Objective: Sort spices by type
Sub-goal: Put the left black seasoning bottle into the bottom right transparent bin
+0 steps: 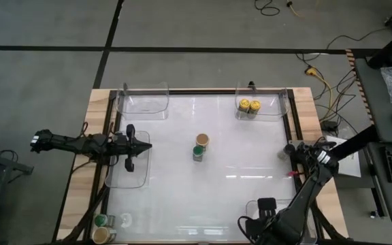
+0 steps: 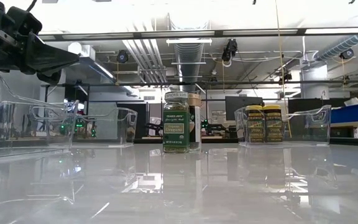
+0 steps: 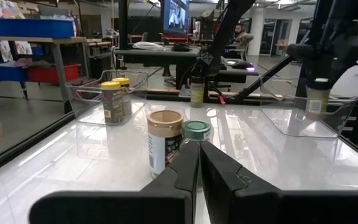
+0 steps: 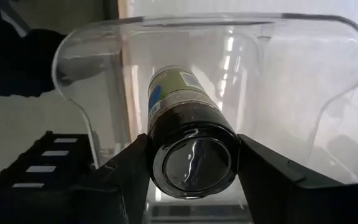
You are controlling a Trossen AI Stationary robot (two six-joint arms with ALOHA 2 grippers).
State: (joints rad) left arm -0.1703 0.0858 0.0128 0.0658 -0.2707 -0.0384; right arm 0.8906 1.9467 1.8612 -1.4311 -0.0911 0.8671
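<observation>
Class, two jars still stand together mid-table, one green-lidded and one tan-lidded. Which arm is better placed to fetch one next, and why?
Left. The left hand is shut and empty, pointing at the green-lidded jar and tan-lidded jar. The right hand is busy, shut on a black-lidded jar at a clear bin.

Bright, even light falls from above. The glossy white desk [image 1: 216, 163] throws back pale streaks in the high view, and in the low view it mirrors the jars and the ceiling strip lights [image 2: 185, 34], which are blown out to white. The left hand [image 2: 39, 56] shows there only as a dark silhouette. In the right wrist view the clear bin [image 4: 216, 37] carries soft glare and the black lid [image 4: 196, 163] a faint sheen
</observation>
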